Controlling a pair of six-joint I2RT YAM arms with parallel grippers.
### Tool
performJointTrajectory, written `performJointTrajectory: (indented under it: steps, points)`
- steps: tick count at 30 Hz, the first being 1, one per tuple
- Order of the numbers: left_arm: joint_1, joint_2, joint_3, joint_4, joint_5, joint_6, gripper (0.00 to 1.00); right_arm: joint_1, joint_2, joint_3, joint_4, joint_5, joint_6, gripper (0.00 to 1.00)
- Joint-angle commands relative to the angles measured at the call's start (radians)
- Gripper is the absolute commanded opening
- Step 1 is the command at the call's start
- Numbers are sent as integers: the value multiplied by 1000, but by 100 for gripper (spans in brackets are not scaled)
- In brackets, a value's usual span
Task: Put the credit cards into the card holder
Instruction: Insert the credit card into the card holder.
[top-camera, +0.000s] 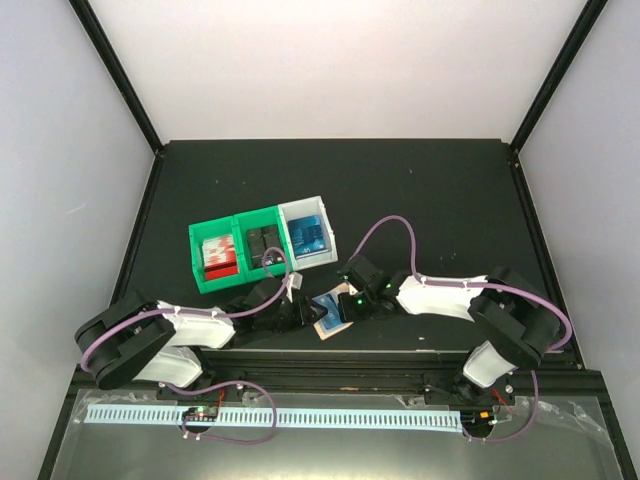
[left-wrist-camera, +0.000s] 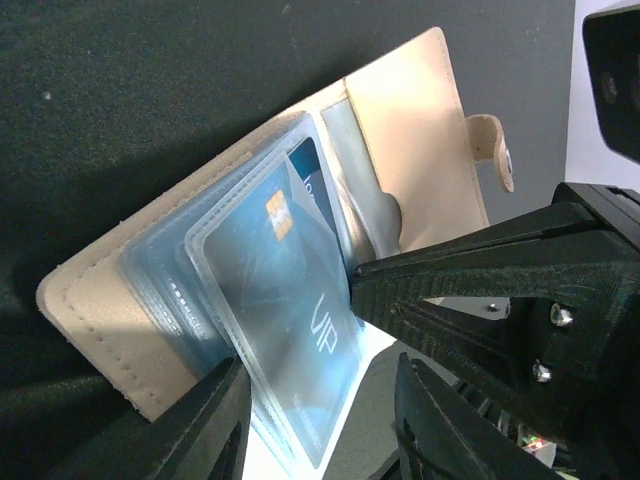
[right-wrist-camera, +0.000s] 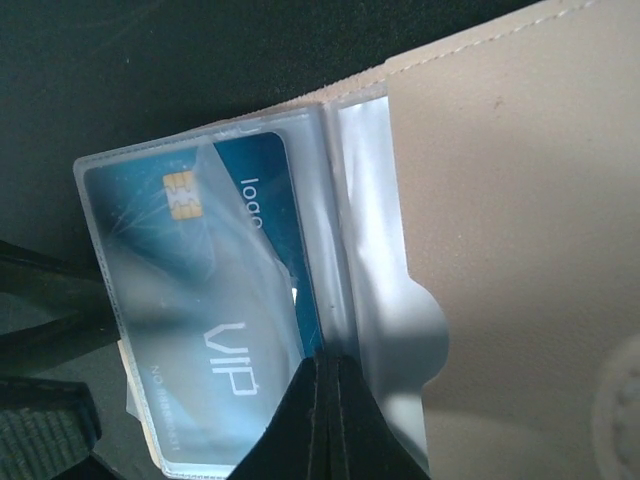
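Note:
The tan card holder (top-camera: 326, 322) lies open on the black table between my two grippers. In the left wrist view its flap (left-wrist-camera: 410, 130) is folded back and clear sleeves fan out. A blue credit card marked VIP (left-wrist-camera: 290, 320) sits in the front sleeve. Its darker blue part, marked logo, is not covered by the sleeve's film. My right gripper (right-wrist-camera: 328, 378) is shut, pressing at the card's edge in the sleeve. My left gripper (left-wrist-camera: 320, 430) is open, with its fingers on either side of the sleeves' lower edge. The right gripper's black tip (left-wrist-camera: 365, 285) touches the sleeves.
Behind the holder stand two green bins (top-camera: 222, 260) and a white bin (top-camera: 325, 225) that holds more blue cards (top-camera: 307, 236). Both arms lie low near the table's front edge (top-camera: 330, 352).

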Motion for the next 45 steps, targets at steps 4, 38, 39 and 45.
performJointTrajectory:
  steps: [4, 38, 39, 45]
  points:
    - [-6, 30, 32, 84, 18, 6, 37, 0, 47, -52, -12, -1, 11, 1]
    - [-6, 48, 120, 40, 62, 131, 16, 4, -292, -115, -23, 47, -156, 57]
    - [-7, 51, 121, 43, 66, 132, 16, 4, -295, -118, -17, 28, -168, 57]
    - [-7, 55, 148, 42, 112, 169, 19, 31, -287, -116, -4, -75, -265, 64]
